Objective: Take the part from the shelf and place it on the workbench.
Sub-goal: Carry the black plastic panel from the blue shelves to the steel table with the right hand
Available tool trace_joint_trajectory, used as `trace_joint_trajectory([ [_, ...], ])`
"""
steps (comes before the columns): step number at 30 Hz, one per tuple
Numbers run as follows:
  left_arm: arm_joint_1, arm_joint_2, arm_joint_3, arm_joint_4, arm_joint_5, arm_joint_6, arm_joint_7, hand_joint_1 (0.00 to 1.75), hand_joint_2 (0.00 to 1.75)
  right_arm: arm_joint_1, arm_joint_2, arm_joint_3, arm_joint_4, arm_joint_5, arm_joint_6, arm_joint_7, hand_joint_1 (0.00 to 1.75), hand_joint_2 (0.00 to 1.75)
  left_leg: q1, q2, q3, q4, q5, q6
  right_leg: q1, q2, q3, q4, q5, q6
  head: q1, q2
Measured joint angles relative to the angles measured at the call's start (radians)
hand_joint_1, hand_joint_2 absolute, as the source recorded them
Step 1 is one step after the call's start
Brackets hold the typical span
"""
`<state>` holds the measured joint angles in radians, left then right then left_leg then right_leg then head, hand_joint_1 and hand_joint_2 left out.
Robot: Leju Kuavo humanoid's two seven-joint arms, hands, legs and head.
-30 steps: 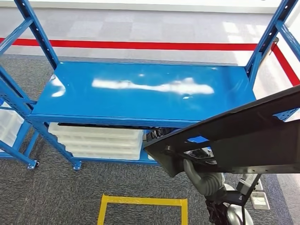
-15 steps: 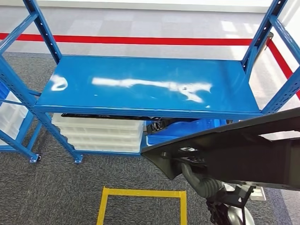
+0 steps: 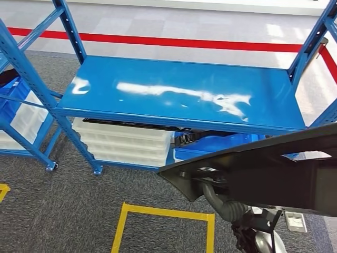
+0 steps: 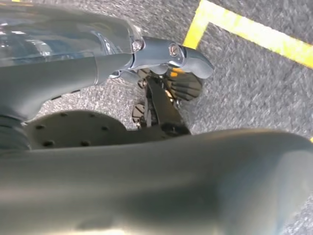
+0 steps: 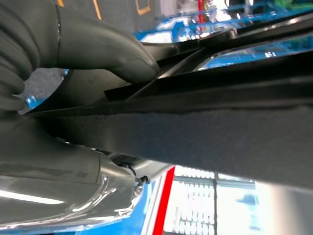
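I carry a long black part (image 3: 278, 168) low at the right of the head view, in front of the blue shelf (image 3: 179, 95), whose top board is bare. The part partly hides my right hand there; a grey ribbed wrist (image 3: 224, 208) reaches up under it. In the right wrist view my right hand (image 5: 92, 49) grips the part (image 5: 221, 132), thumb pressed on its edge. In the left wrist view my left hand (image 4: 173, 73) is empty, over the carpet.
White trays (image 3: 123, 142) are stacked on the lower board beside a blue bin (image 3: 206, 145). A yellow tape square (image 3: 162, 213) marks the carpet before the shelf. A red floor line (image 3: 159, 41) runs behind. Another blue rack (image 3: 23, 105) stands at the left.
The camera has moved: the shelf slid right in the picture and the left rack came into view. The part, which overlapped the shelf's right corner, now sits lower, below the shelf's front edge.
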<state>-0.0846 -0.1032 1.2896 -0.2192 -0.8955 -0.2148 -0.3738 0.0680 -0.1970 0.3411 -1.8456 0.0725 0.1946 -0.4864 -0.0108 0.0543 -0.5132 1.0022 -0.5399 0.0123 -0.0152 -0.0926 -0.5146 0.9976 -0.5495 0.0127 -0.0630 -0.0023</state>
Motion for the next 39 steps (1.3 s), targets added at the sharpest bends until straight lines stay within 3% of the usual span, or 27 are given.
trace_joint_trajectory([
  [1,0.001,0.001,0.000,0.000,0.001,0.000,0.000,0.00,1.75,-0.001,0.000,0.002,0.000,0.001,0.000,0.000,1.75,1.75,0.003,-0.008,-0.002,-0.005,0.001,0.005,0.000,-0.006,-0.001,0.001,-0.002,0.005,0.000,0.000],
  [3,0.001,0.003,0.000,0.000,0.001,0.001,0.000,0.00,1.75,-0.003,0.001,0.005,0.000,0.004,0.000,-0.001,1.75,1.75,0.009,-0.024,-0.006,-0.013,0.007,0.018,-0.001,0.018,-0.013,0.032,-0.032,0.013,0.001,0.000],
  [6,0.001,0.007,0.000,0.000,0.000,0.005,0.000,0.00,1.75,-0.003,0.001,0.011,0.004,0.007,0.000,-0.002,1.75,1.75,0.010,-0.048,-0.015,-0.015,0.016,0.030,-0.003,0.078,-0.089,0.212,-0.130,0.017,0.004,0.000],
  [7,0.002,0.008,0.000,0.000,-0.001,0.006,0.000,0.00,1.75,-0.003,0.001,0.014,0.007,0.008,0.001,-0.002,1.75,1.75,0.009,-0.057,-0.016,-0.014,0.017,0.031,-0.003,0.084,-0.115,0.270,-0.149,0.018,0.004,0.000],
  [8,0.003,0.010,0.000,0.000,-0.001,0.008,0.000,0.00,1.75,-0.003,0.002,0.018,0.010,0.008,0.001,-0.002,1.75,1.75,0.008,-0.067,-0.017,-0.012,0.017,0.032,-0.003,0.086,-0.126,0.297,-0.149,0.018,0.004,0.000],
  [9,0.003,0.012,0.000,0.000,-0.001,0.008,0.000,0.00,1.75,-0.005,0.004,0.022,0.014,0.009,0.002,-0.002,1.75,1.75,0.008,-0.078,-0.018,-0.009,0.017,0.031,-0.003,0.088,-0.120,0.284,-0.127,0.018,0.004,0.000],
  [10,0.003,0.014,0.001,0.000,-0.001,0.009,-0.001,0.00,1.75,-0.008,0.006,0.027,0.016,0.010,0.003,-0.004,1.75,1.75,0.008,-0.090,-0.018,-0.005,0.016,0.030,-0.004,0.094,-0.096,0.232,-0.090,0.017,0.004,0.000],
  [12,0.000,0.019,0.001,0.000,0.000,0.008,-0.003,0.00,1.75,-0.016,0.009,0.034,0.022,0.012,0.006,-0.011,1.75,1.75,0.007,-0.113,-0.022,0.005,0.012,0.025,-0.006,0.128,-0.037,0.096,-0.022,0.013,0.003,0.000],
  [14,-0.003,0.023,0.001,0.000,0.000,0.008,-0.005,0.00,1.75,-0.024,0.012,0.039,0.026,0.014,0.009,-0.018,1.75,1.75,0.007,-0.133,-0.034,0.014,0.013,0.015,-0.008,0.157,-0.011,0.029,-0.007,0.010,0.003,0.000],
  [16,-0.001,0.027,0.001,0.000,-0.001,0.007,-0.005,0.00,1.75,-0.031,0.015,0.045,0.031,0.016,0.012,-0.019,1.75,1.75,0.010,-0.150,-0.046,0.016,0.018,0.003,-0.007,0.148,-0.012,0.022,-0.011,0.005,0.002,0.000],
  [18,0.003,0.030,0.001,0.000,0.000,0.008,-0.005,0.00,1.75,-0.037,0.019,0.051,0.035,0.017,0.014,-0.019,1.75,1.75,0.011,-0.133,-0.057,0.032,0.004,-0.008,-0.010,0.126,-0.012,0.018,-0.007,-0.004,0.002,0.000],
  [20,0.000,0.032,0.001,0.000,0.000,0.008,-0.005,0.00,1.75,-0.038,0.021,0.055,0.037,0.017,0.017,-0.020,1.75,1.75,0.012,-0.091,-0.097,0.118,-0.048,-0.019,-0.012,0.097,-0.012,0.016,-0.006,-0.012,0.002,0.000],
  [22,-0.003,0.032,0.001,0.000,0.000,0.008,-0.004,0.00,1.75,-0.038,0.022,0.058,0.041,0.017,0.020,-0.020,1.75,1.75,0.017,-0.072,-0.160,0.253,-0.105,-0.029,-0.011,0.067,-0.014,0.016,-0.008,-0.014,0.002,0.000],
  [23,-0.002,0.032,0.001,0.000,0.000,0.008,-0.004,0.00,1.75,-0.038,0.022,0.059,0.044,0.018,0.021,-0.020,1.75,1.75,0.019,-0.069,-0.179,0.295,-0.114,-0.032,-0.011,0.053,-0.014,0.016,-0.008,-0.014,0.002,0.000],
  [24,0.000,0.032,0.001,0.000,0.000,0.008,-0.003,0.00,1.75,-0.039,0.022,0.061,0.047,0.018,0.022,-0.020,1.75,1.75,0.021,-0.066,-0.180,0.297,-0.103,-0.033,-0.011,0.040,-0.014,0.016,-0.009,-0.014,0.002,0.000],
  [26,0.002,0.032,0.001,0.000,0.001,0.009,-0.002,0.00,1.75,-0.042,0.023,0.064,0.051,0.017,0.024,-0.020,1.75,1.75,0.023,-0.047,-0.127,0.188,-0.035,-0.031,-0.011,0.018,-0.010,0.016,-0.013,-0.011,0.002,0.000],
  [28,0.000,0.032,0.001,0.000,0.002,0.009,-0.002,0.00,1.75,-0.047,0.023,0.066,0.053,0.017,0.024,-0.021,1.75,1.75,0.015,-0.006,-0.067,0.063,0.012,-0.022,-0.007,-0.002,-0.006,0.017,-0.017,-0.004,0.002,0.000],
  [30,-0.002,0.032,0.001,0.000,0.003,0.012,-0.001,0.00,1.75,-0.053,0.023,0.067,0.056,0.017,0.026,-0.025,1.75,1.75,0.006,0.012,-0.054,0.025,0.015,-0.012,-0.003,-0.021,-0.004,0.016,-0.019,0.004,0.002,0.000],
  [31,-0.001,0.032,0.002,0.000,0.004,0.014,0.000,0.00,1.75,-0.057,0.023,0.068,0.057,0.017,0.027,-0.028,1.75,1.75,0.005,0.004,-0.057,0.022,0.016,-0.006,-0.002,-0.030,-0.003,0.015,-0.019,0.010,0.003,0.000],
  [32,0.001,0.031,0.002,0.000,0.004,0.016,0.001,0.00,1.75,-0.061,0.023,0.069,0.059,0.016,0.029,-0.031,1.75,1.75,0.006,-0.005,-0.058,0.020,0.019,0.000,-0.004,-0.030,-0.001,0.015,-0.022,0.016,0.003,0.000],
  [34,0.002,0.030,0.004,0.000,0.005,0.018,0.003,0.00,1.75,-0.068,0.023,0.072,0.062,0.016,0.032,-0.034,1.75,1.75,0.010,-0.022,-0.058,0.014,0.025,0.014,-0.008,0.014,-0.011,0.045,-0.051,0.023,0.003,0.000],
  [36,-0.002,0.028,0.004,0.000,0.005,0.018,0.005,0.00,1.75,-0.070,0.023,0.074,0.068,0.015,0.036,-0.035,1.75,1.75,0.012,-0.043,-0.059,0.011,0.029,0.024,-0.008,0.071,-0.061,0.156,-0.114,0.022,0.003,0.000],
  [37,-0.004,0.027,0.004,0.000,0.005,0.018,0.007,0.00,1.75,-0.069,0.022,0.075,0.072,0.014,0.039,-0.035,1.75,1.75,0.011,-0.055,-0.059,0.011,0.029,0.026,-0.007,0.083,-0.095,0.226,-0.143,0.020,0.004,0.000],
  [38,-0.005,0.026,0.004,0.000,0.005,0.018,0.008,0.00,1.75,-0.068,0.022,0.076,0.076,0.013,0.042,-0.035,1.75,1.75,0.010,-0.068,-0.058,0.012,0.029,0.026,-0.006,0.087,-0.121,0.278,-0.155,0.020,0.004,0.000],
  [39,-0.005,0.025,0.004,0.000,0.004,0.018,0.011,0.00,1.75,-0.067,0.022,0.077,0.080,0.011,0.045,-0.035,1.75,1.75,0.009,-0.081,-0.058,0.012,0.029,0.026,-0.005,0.089,-0.132,0.295,-0.146,0.019,0.004,0.000],
])
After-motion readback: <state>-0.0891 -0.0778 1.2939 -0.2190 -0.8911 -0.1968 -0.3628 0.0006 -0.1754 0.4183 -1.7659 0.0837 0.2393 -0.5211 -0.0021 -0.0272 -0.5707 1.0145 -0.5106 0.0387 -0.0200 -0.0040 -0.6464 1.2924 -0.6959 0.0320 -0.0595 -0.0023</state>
